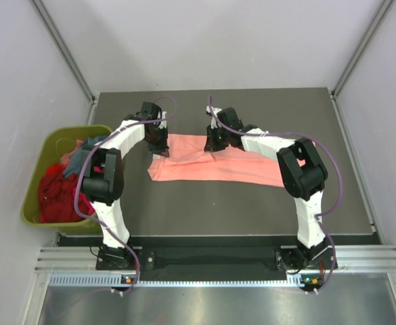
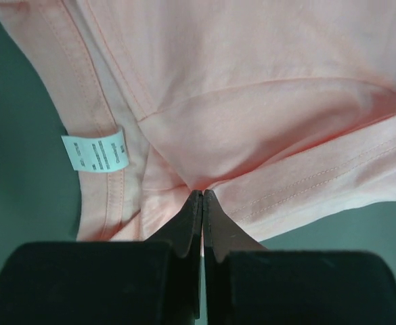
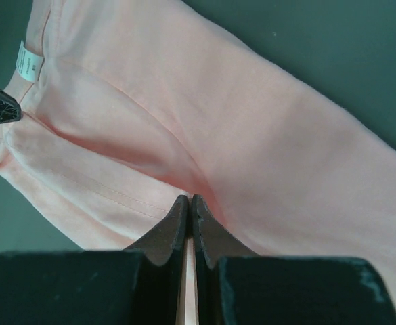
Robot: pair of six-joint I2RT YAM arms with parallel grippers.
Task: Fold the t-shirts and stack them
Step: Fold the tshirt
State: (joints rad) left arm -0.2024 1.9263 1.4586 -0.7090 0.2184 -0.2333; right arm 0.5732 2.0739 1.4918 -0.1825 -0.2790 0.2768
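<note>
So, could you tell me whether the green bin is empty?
Not empty: the green bin holds heaped shirts, red and teal.

salmon-pink t-shirt [image 1: 204, 169], white label [image 2: 96, 150], red t-shirt [image 1: 52, 195], olive-green bin [image 1: 30, 193], dark grey table [image 1: 252, 210]

The left arm [image 1: 110, 177] reaches out and bends in toward the middle, wrist tipped down. The left fingers [image 2: 186, 233] are squeezed tight together, pinching the pink t-shirt [image 2: 252, 122]. The right arm [image 1: 302, 172] bends in too. The right fingers [image 3: 170, 233] pinch the same shirt.
</note>
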